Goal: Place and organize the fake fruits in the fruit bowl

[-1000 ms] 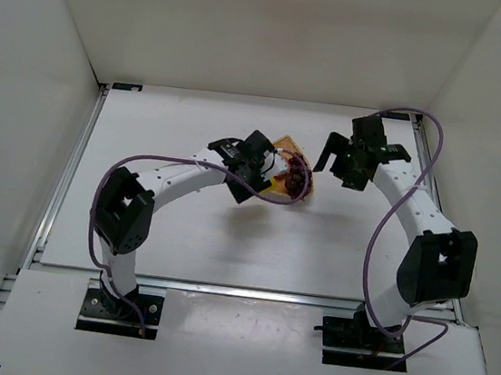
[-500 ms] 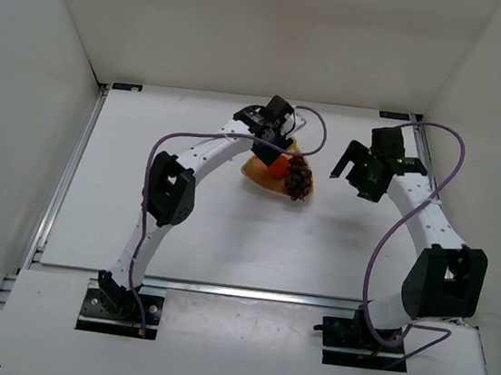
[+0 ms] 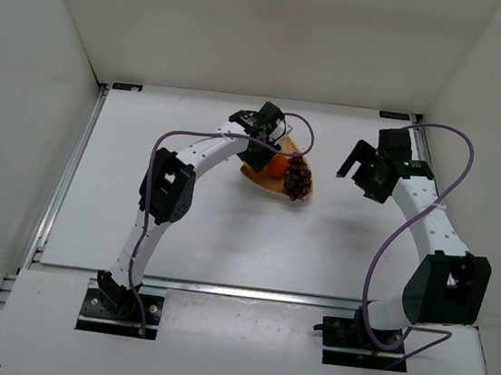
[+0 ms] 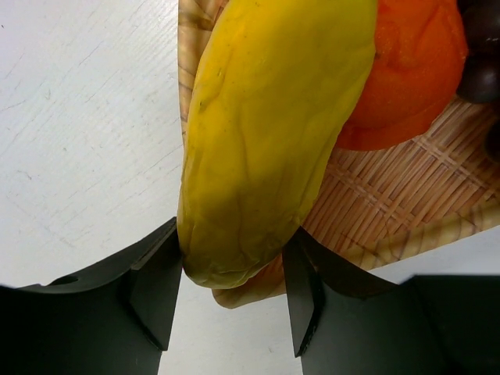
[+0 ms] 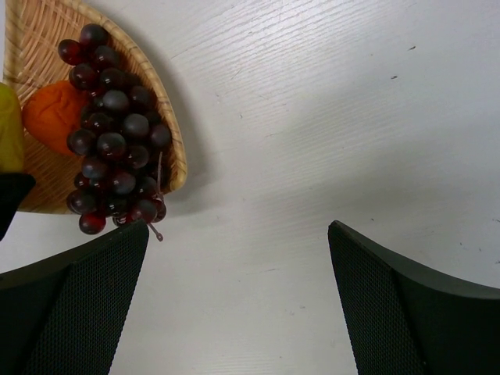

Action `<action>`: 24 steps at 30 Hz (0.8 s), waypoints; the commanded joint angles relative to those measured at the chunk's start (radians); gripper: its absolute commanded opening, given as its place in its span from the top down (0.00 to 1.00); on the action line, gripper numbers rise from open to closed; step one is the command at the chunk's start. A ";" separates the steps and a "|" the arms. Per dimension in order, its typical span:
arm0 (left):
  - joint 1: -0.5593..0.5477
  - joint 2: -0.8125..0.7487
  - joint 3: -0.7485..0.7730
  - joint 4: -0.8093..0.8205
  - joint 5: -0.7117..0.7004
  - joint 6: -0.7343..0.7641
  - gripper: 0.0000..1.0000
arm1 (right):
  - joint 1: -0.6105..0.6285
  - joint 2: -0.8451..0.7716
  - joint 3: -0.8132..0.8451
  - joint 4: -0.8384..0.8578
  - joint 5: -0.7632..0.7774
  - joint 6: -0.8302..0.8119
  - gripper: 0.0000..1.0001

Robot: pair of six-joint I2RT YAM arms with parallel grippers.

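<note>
While the left gripper pinches a short yellow plastic banana over the shallow tan woven bowl's rim, a round orange and dark purple grape bunch lie inside; the right gripper hangs spread to its right.

White table; tan woven fruit bowl resting far-centre.

Plain white walls enclose a white tabletop edged with aluminium rails.
</note>
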 commanded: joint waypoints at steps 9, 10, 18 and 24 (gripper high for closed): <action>-0.011 -0.096 0.009 -0.028 0.062 0.006 0.02 | -0.002 -0.049 -0.013 0.000 0.010 -0.017 0.00; -0.011 -0.108 0.009 -0.028 0.062 0.017 0.01 | -0.002 -0.058 -0.013 0.000 0.010 -0.017 0.00; -0.022 -0.194 0.061 -0.060 0.080 0.026 0.01 | -0.002 -0.058 -0.013 0.000 0.010 -0.017 0.00; 0.064 -0.439 -0.050 0.029 -0.060 0.063 0.01 | -0.034 -0.078 -0.024 -0.044 0.010 -0.060 0.00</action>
